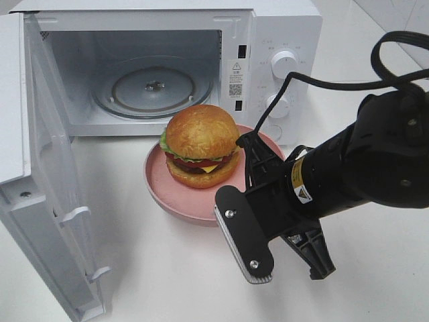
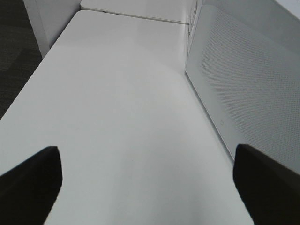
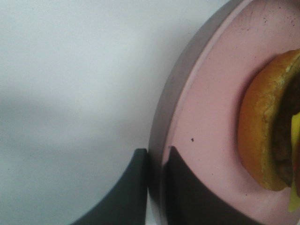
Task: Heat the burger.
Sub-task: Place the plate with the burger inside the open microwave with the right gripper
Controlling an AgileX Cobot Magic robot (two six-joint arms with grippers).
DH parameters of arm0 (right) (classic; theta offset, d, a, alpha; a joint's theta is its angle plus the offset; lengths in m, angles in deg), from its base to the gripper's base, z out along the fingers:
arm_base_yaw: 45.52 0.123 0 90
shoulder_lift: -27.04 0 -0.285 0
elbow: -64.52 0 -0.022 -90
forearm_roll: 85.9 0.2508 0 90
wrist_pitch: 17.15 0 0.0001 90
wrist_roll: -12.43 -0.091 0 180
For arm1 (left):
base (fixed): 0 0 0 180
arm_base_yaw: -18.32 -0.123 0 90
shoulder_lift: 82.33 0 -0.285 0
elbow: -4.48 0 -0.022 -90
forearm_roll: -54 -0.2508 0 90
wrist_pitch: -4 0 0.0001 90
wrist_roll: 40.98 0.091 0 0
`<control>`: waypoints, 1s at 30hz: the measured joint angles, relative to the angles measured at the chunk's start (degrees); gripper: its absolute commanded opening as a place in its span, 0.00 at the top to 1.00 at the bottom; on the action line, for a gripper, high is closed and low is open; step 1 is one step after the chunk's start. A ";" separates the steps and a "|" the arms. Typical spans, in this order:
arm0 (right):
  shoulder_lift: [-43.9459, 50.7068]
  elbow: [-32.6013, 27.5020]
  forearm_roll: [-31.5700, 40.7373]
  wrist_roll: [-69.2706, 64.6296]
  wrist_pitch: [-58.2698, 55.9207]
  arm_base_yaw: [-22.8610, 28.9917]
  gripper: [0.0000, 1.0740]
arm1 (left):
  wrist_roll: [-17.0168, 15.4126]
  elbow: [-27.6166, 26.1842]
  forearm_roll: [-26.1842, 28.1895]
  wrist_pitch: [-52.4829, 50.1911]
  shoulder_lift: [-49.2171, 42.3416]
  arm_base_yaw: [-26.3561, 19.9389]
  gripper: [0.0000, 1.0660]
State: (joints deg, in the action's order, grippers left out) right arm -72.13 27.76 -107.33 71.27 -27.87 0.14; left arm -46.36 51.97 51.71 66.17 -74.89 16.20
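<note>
The burger (image 1: pixel 201 144) sat on its plate (image 1: pixel 161 184) just in front of the open microwave (image 1: pixel 281 27). The right gripper (image 3: pixel 157 152) was clamped on the plate's rim, likely to slide both inside without touching food. The left gripper (image 2: pixel 147 176) hung open, empty, beside the microwave.

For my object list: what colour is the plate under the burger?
The plate is pink; the exterior high view shows it best.

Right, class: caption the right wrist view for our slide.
Right gripper clamps the rim of the shallow pink round plate holding the golden-brown burger.
</note>
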 measured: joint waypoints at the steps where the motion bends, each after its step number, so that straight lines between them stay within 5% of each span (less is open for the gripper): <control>1: 0.00 0.00 0.00 0.00 0.00 0.00 1.00 | 0.00 0.00 0.00 0.00 0.00 0.00 0.15; 13: 0.00 0.74 24.24 28.82 0.40 -3.95 1.00 | 0.00 0.00 0.00 0.00 0.00 0.00 0.15; 30: -1.15 4.18 23.20 29.22 0.86 -5.33 1.00 | 0.00 0.00 0.00 0.00 0.00 0.00 0.15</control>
State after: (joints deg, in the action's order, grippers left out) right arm -73.28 31.94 -84.13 100.49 -27.01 -5.19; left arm -46.36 51.97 51.71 66.17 -74.89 16.20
